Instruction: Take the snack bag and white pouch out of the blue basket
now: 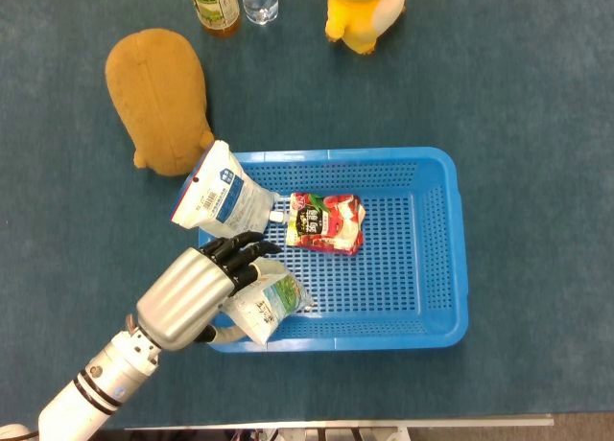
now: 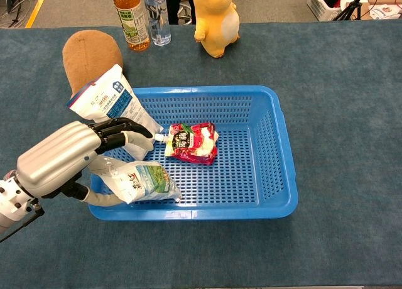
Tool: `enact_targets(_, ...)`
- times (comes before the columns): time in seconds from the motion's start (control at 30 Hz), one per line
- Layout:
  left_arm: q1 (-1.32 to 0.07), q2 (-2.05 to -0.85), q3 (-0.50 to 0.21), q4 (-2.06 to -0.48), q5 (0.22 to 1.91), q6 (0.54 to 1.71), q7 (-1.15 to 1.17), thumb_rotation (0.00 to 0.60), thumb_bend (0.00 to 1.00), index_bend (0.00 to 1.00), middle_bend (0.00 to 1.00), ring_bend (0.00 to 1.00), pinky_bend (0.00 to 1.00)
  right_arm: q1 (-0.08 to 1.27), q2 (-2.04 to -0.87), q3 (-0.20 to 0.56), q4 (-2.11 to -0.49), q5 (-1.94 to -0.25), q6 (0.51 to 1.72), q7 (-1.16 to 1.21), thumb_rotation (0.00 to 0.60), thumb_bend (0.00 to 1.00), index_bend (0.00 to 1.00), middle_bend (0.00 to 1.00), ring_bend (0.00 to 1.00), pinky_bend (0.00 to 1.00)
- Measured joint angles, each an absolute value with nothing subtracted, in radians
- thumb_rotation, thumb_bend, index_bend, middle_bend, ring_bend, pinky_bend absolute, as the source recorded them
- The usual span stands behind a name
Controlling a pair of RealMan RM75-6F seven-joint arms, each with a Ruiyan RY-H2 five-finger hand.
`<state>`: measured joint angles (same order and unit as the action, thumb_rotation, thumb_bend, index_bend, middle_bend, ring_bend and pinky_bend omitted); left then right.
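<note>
The snack bag, green and white, lies at the front-left corner of the blue basket, partly over its rim. The white pouch with a blue label leans on the basket's left rim. My left hand reaches over the snack bag: its dark fingers stretch above the bag toward the red pouch's spout, and the thumb lies under the bag's near edge. The fingers are not closed on the bag. My right hand shows in neither view.
A red pouch lies in the basket's middle. A brown plush sits behind the white pouch. A tea bottle, a clear bottle and a yellow toy stand at the back.
</note>
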<state>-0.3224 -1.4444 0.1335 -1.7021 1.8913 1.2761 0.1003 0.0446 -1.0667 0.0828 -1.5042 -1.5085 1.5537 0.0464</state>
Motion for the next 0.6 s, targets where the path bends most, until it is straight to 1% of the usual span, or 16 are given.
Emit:
enact_targets(0.4,-0.352,-1.453,0.120,-1.688,1.888,1.274,0.101,0.600,0.13,0.31,0.28,0.19,0.35,0.039,-1.072,0.082,-1.500,-1.509,1.556,0.055,0.600,0.08,0.25,0.32,0.28,0.46)
enact_targets(0.47,-0.357,-1.454,0.119,-1.685,1.884,1.269,0.099,0.600,0.17,0.31,0.29,0.19,0.35,0.039,-1.073,0.082,-1.499,-1.508,1.556,0.056,0.600,0.08,0.25,0.32,0.28,0.46)
enact_targets(0.6,-0.365,-1.455,0.120,-1.681,1.876,1.261,0.100,0.600,0.32,0.32,0.31,0.19,0.35,0.038,-1.074,0.081,-1.497,-1.507,1.555,0.058,0.600,0.08,0.25,0.32,0.28,0.46)
